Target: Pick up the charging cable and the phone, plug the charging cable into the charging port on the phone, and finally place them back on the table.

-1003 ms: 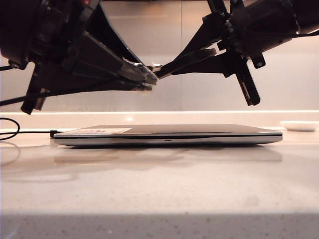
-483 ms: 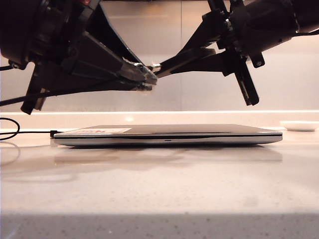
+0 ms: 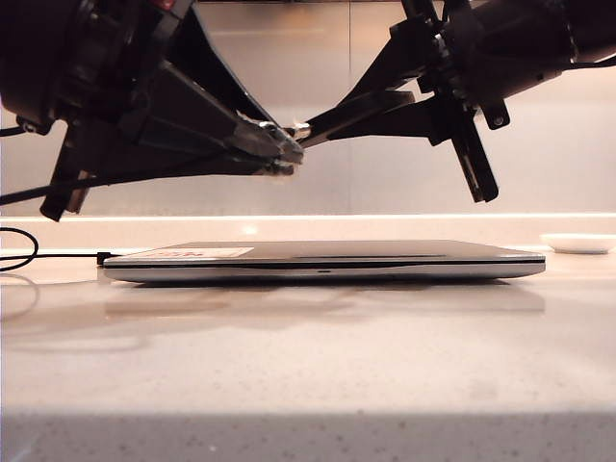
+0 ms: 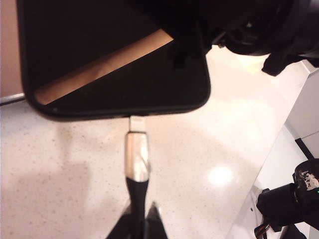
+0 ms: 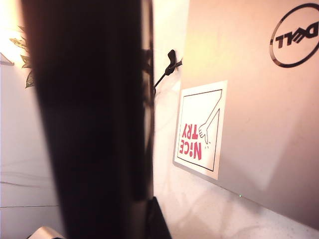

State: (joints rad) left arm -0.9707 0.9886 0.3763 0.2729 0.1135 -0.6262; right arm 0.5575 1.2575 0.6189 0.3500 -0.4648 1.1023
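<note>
Above the table (image 3: 308,366), my left gripper (image 3: 286,152) is shut on the charging cable (image 3: 115,178) just behind its silvery connector (image 3: 300,127). In the left wrist view the fingers (image 4: 155,221) pinch the black collar of the charging cable (image 4: 137,186). The connector's pale tip (image 4: 137,122) meets the bottom edge of the phone (image 4: 119,74); how deep it sits I cannot tell. My right gripper (image 3: 385,108) comes from the right and is shut on the phone (image 3: 356,114), held edge-on and tilted. The phone (image 5: 94,119) shows as a dark band on the left of the right wrist view.
A closed silver-grey laptop (image 3: 327,260) with a white-and-red sticker (image 5: 202,129) lies on the table right below both grippers. Another black cord (image 3: 19,252) runs to a small plug (image 5: 171,62) at its left end. A white dish (image 3: 577,243) sits far right.
</note>
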